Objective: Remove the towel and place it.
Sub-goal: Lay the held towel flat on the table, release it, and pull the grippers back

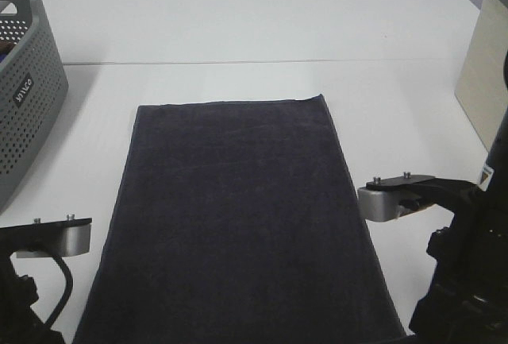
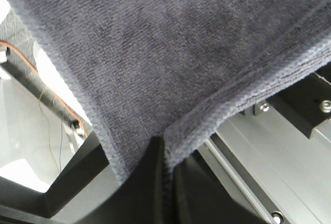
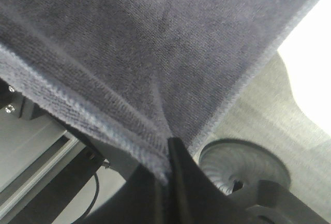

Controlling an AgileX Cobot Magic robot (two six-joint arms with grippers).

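Towel [image 1: 238, 217] corners apparently pinched by left gripper [image 2: 164, 151], right gripper [image 3: 168, 151].

I see open table [image 1: 238, 10] beyond the far edge of the towel [image 1: 238, 225], and bare strips along both its sides. A grey basket [image 1: 28, 98] blocks my left; a beige box [image 1: 486, 74] crowds the far right.

Bright, even light bleaches the table [image 1: 238, 26]; the towel [image 2: 155, 53] blurs close-up in both wrist views.

1. Robotics lab, by the look: plain white table [image 1: 238, 10], seam running across.
2. Black left arm [image 1: 16, 304] and right arm [image 1: 464, 272] at the near edge.
3. Bare aluminium frame rail [image 2: 269, 157] below; grey perforated basket [image 1: 28, 106] far left.
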